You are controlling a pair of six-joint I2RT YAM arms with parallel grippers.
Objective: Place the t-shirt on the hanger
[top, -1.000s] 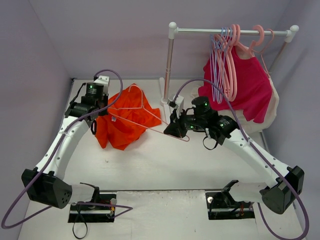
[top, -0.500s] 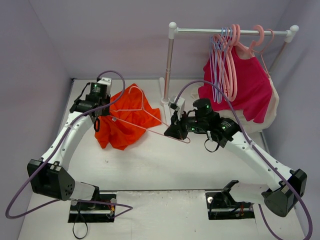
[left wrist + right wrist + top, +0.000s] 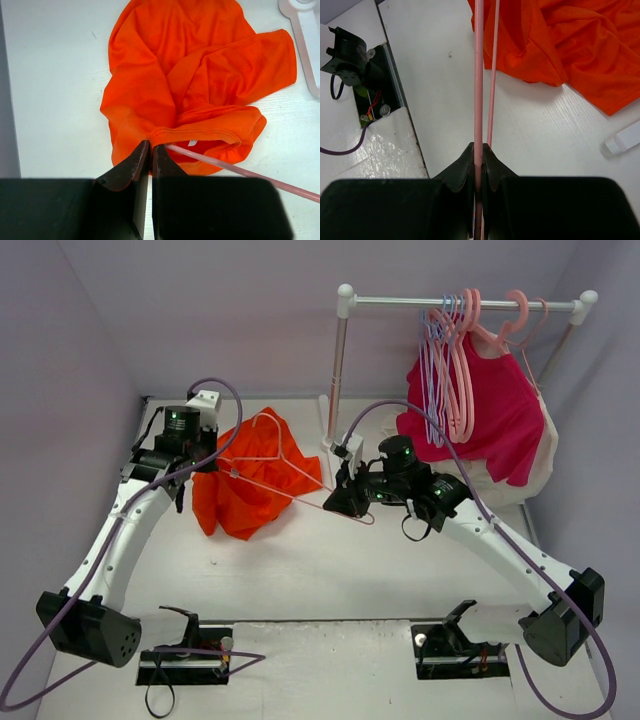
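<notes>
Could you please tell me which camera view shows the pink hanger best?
The top external view: the whole hanger shows, across the t-shirt, one end in the right claw. The left wrist view shows only one bar; the right wrist view, two bars leaving its shut claw.

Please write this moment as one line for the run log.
left gripper: shut on t-shirt collar | right gripper: shut on hanger | hanger arm: at neck opening | t-shirt: crumpled on table, not yet hung

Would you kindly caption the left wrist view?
Left gripper pinching the orange t-shirt at its neckline, pink hanger alongside.
</notes>
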